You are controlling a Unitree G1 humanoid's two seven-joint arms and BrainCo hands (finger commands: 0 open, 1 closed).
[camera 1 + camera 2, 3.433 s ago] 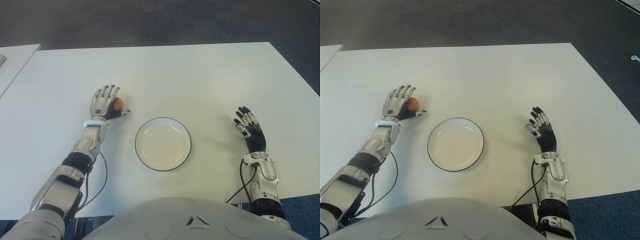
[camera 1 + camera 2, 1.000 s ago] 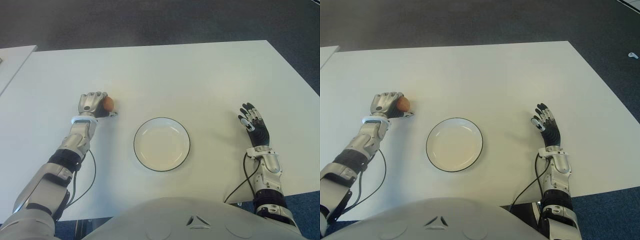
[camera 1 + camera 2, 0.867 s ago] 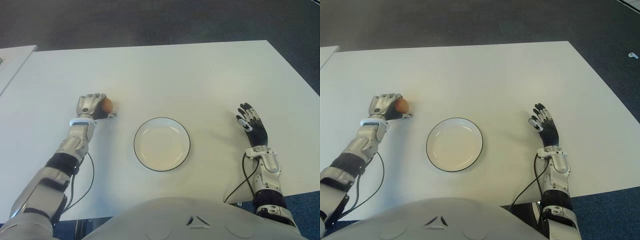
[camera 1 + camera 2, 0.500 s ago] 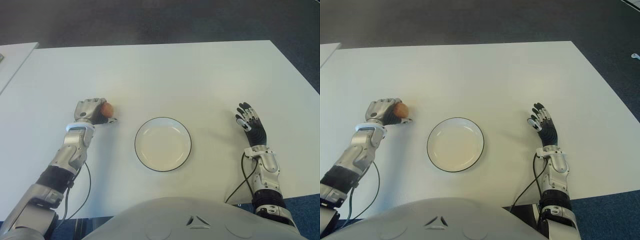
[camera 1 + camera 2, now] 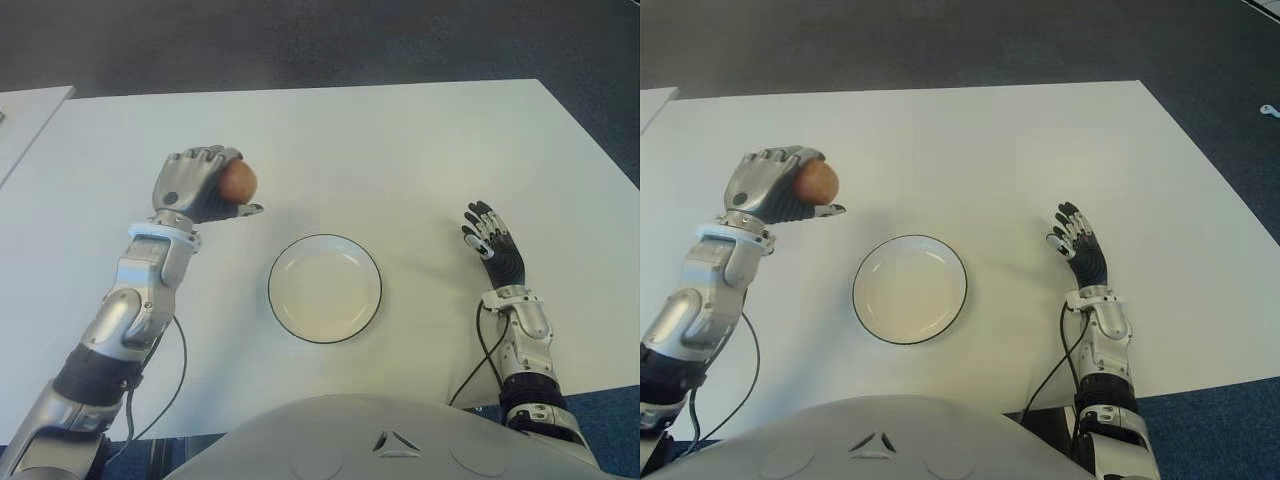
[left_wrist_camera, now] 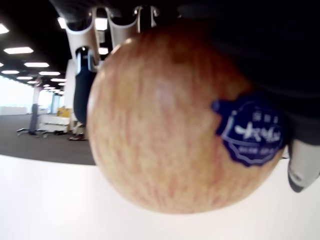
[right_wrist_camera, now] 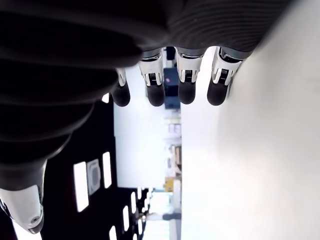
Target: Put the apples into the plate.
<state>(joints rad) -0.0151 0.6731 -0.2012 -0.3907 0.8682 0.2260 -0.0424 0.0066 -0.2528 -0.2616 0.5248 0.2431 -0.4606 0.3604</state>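
Note:
My left hand point(image 5: 200, 188) is shut on a reddish-orange apple point(image 5: 238, 182) and holds it in the air above the white table point(image 5: 400, 160), to the left of and beyond the plate. Up close in the left wrist view the apple point(image 6: 170, 125) fills the frame and carries a blue sticker point(image 6: 248, 130). The white plate point(image 5: 325, 288) with a dark rim stands bare in the middle near me. At the right my right hand point(image 5: 490, 243) shows with fingers spread, holding nothing.
A second white table edge point(image 5: 30, 105) shows at the far left. Dark carpet point(image 5: 320, 40) lies beyond the table. A black cable point(image 5: 172, 370) hangs from my left forearm, another from my right wrist point(image 5: 478, 355).
My left hand closed on the apple at the table, then lifted it upward and slightly toward the plate. The right hand shifted only a little.

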